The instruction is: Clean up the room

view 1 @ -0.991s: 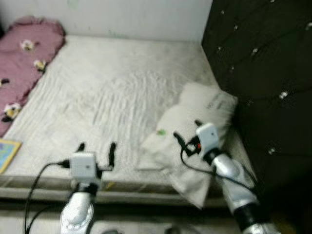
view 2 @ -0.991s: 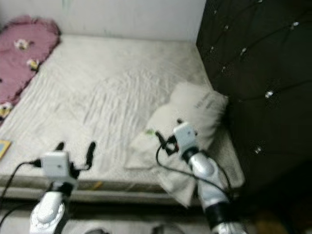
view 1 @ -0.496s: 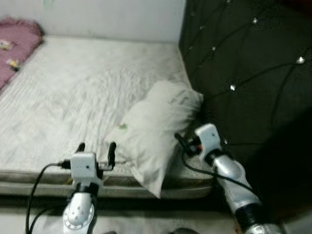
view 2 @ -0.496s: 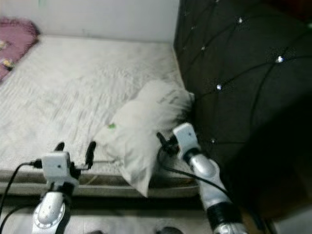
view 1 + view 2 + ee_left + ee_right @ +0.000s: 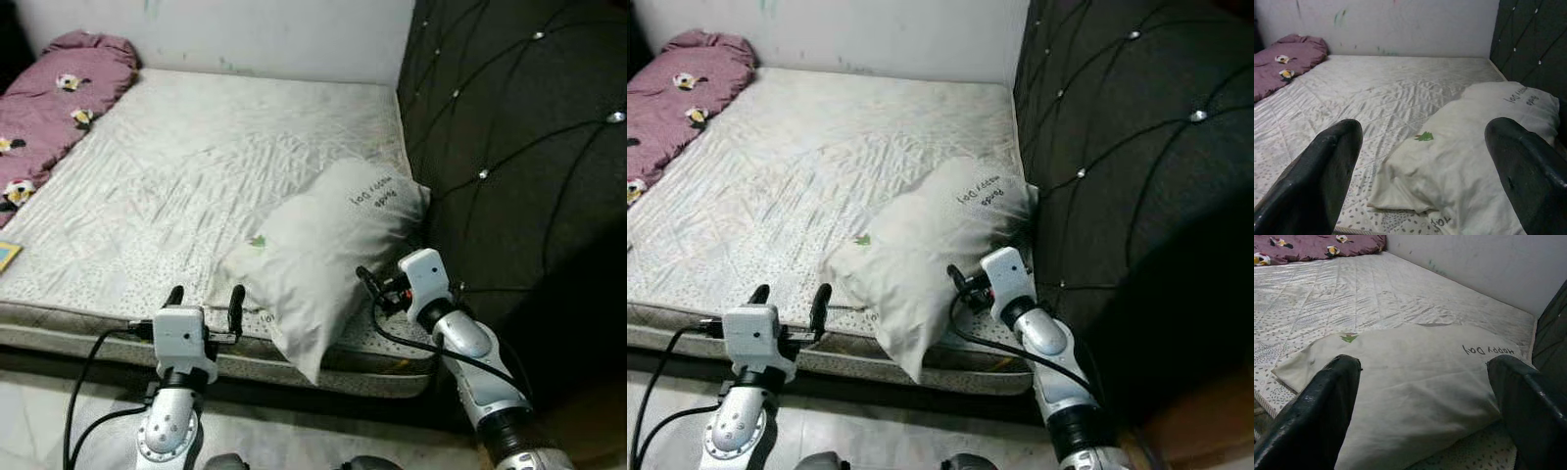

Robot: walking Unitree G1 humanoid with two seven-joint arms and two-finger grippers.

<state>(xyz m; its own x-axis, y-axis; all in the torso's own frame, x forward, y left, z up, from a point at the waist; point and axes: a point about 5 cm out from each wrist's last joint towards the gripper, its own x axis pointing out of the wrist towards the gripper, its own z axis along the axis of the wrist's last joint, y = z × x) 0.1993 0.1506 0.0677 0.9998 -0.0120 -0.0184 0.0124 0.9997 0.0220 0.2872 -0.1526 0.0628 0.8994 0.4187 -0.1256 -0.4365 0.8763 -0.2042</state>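
Head camera: a white pillow [image 5: 318, 255] lies at the near right corner of a bare bed [image 5: 196, 166], against a dark padded headboard [image 5: 519, 147]. A pink blanket [image 5: 54, 93] lies along the bed's far left edge. The left pincer [image 5: 206, 297] hovers at the bed's near edge, fingers wide. The right pincer [image 5: 370, 286] is just beside the pillow's right side.

Left wrist camera: fingers [image 5: 1327, 166] wide apart, pillow ahead.

Right wrist camera: fingers [image 5: 1322, 401] wide apart, pillow close in front.
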